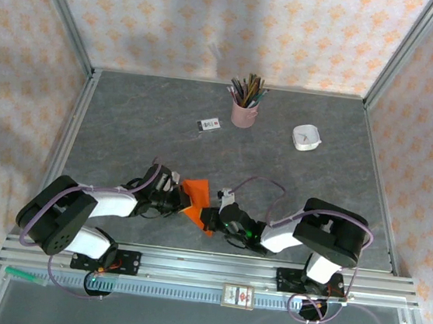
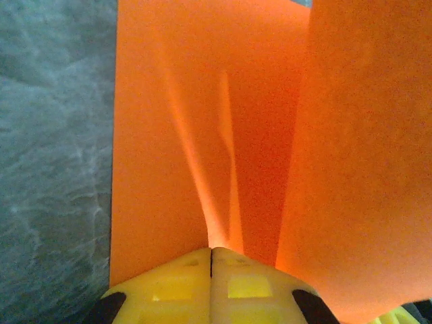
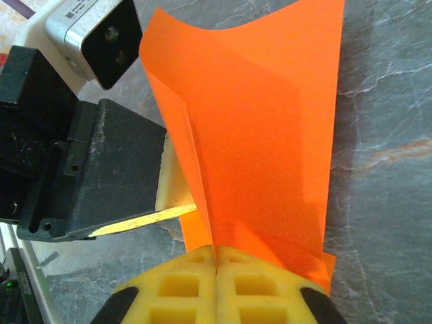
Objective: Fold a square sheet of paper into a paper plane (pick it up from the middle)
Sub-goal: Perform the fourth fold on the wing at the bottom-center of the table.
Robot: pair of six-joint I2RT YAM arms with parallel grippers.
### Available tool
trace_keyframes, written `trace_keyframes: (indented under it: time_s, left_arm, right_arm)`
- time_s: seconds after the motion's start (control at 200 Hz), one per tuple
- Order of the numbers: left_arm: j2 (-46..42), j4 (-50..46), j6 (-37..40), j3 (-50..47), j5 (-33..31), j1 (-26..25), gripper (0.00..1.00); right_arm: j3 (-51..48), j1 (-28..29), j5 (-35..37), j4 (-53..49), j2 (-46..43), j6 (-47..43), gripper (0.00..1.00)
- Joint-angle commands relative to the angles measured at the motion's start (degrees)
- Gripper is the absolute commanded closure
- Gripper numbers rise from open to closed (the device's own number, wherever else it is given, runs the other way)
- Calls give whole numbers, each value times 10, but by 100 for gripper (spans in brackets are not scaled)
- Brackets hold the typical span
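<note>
The square sheet of paper [image 1: 195, 195] is bright orange and folded into layers with a long crease. It stands up off the table near the front edge, held between both grippers. My left gripper [image 1: 180, 198] is shut on its left side. In the left wrist view the yellow fingertips [image 2: 233, 277] meet on the paper [image 2: 202, 135] at the crease. From the right, my right gripper [image 1: 212, 215] is shut on the lower corner. The right wrist view has the gripper [image 3: 216, 255] closed on the paper [image 3: 270, 135], whose layers fan upward.
A pink pencil cup [image 1: 244, 110], a small white card [image 1: 208, 124] and a white dish [image 1: 306, 137] sit at the back of the grey table [image 1: 126, 128]. The left arm's black wrist [image 3: 88, 169] is close beside the paper. Metal frame rails border the table.
</note>
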Motion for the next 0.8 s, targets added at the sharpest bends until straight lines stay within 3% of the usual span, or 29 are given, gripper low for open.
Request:
trace_keyframes:
  time_s: [0.0,0.796]
  left_arm:
    - [15,-17,13,-14,-30,-3,100]
    - [14,-29,14,-14,-40,-3,100]
  right_arm:
    - [4,-1,-15,19,12,7,100]
    - [-36,-12,7,71,13,77,100]
